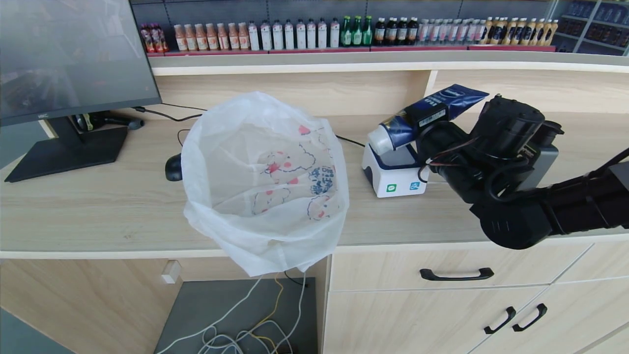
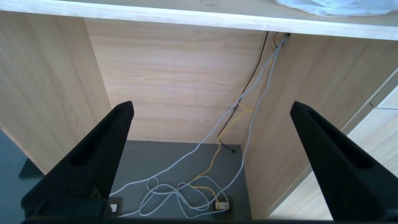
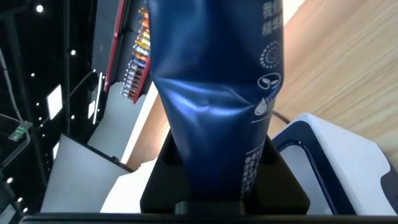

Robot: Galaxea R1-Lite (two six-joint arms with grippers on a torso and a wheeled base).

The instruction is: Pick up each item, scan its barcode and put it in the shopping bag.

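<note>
My right gripper [image 1: 426,129] is shut on a dark blue tube [image 1: 426,114] with a white cap, held tilted just above the white-and-blue barcode scanner [image 1: 396,176] on the counter. In the right wrist view the tube [image 3: 217,93] runs between the fingers, with the scanner [image 3: 336,155] beyond it. A white translucent shopping bag [image 1: 265,177] with a cartoon print stands open at the counter's front edge, left of the scanner. My left gripper [image 2: 211,168] is open in front of the counter, at about the height of its top, facing the recess with loose cables [image 2: 199,186].
A monitor [image 1: 69,54] on a black stand sits at the counter's far left, with a handheld scanner [image 1: 105,120] and a black mouse [image 1: 173,167] nearby. Drawers with black handles [image 1: 457,274] lie under the counter's right part. Bottles [image 1: 344,32] line the back shelf.
</note>
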